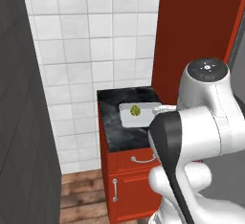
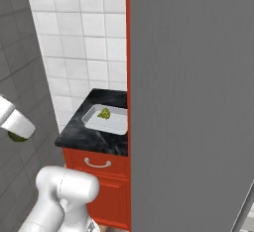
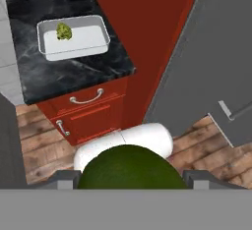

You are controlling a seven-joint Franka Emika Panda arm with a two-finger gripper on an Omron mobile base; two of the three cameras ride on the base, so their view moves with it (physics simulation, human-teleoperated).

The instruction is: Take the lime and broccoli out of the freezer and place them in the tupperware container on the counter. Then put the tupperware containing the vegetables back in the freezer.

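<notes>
The claw (image 3: pixel 129 175) holds the lime (image 3: pixel 129 167) between its jaws. The tray (image 3: pixel 74 52), broccoli (image 3: pixel 63 31) inside, lies far ahead on the counter (image 3: pixel 59 76).

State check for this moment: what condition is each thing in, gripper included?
broccoli: lying in the tupperware, near one corner.
tupperware: on the counter, no lid, holds one item.
lime: between the gripper fingers, off the counter, not yet in the tupperware.
gripper: shut on the lime.
counter: carries the tupperware.
drawer: closed.
freezer door: cannot tell if shut.
</notes>
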